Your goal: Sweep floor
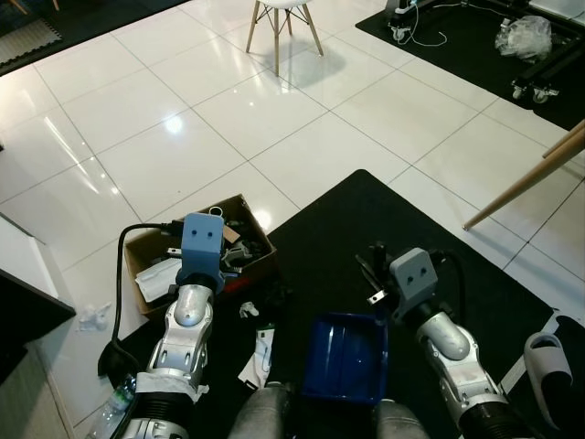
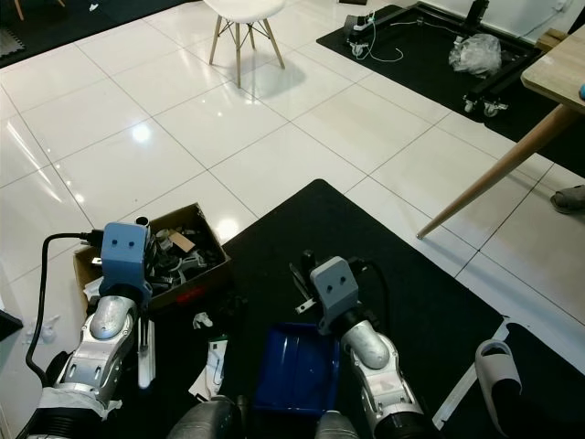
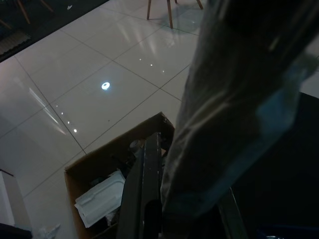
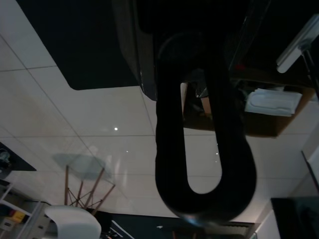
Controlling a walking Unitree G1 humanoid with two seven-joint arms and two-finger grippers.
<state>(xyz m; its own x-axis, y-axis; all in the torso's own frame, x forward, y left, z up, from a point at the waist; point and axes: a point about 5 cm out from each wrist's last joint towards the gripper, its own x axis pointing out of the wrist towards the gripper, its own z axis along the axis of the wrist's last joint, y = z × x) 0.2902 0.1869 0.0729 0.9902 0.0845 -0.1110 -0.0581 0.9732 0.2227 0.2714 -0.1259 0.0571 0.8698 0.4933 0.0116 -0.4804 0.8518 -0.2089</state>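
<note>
My left gripper (image 3: 172, 154) hangs over an open cardboard box (image 1: 258, 240) of scrap and is shut on the handle of a long tool. One black finger (image 3: 145, 194) shows beside the handle. A blue wrist camera (image 1: 202, 241) tops the left arm. My right gripper (image 1: 373, 271) is over the black mat (image 1: 338, 229), shut on a black loop handle (image 4: 204, 164). A blue dustpan (image 1: 345, 358) lies on the mat close under the right arm, just in front of my body.
White wrappers (image 1: 260, 355), a crumpled paper (image 1: 91, 317) and a plastic bottle (image 1: 113, 409) litter the floor near the box. A white chair (image 1: 280, 20) stands ahead, a wooden table leg (image 1: 526, 183) slants at the right, and a slipper (image 1: 547, 361) lies beside it.
</note>
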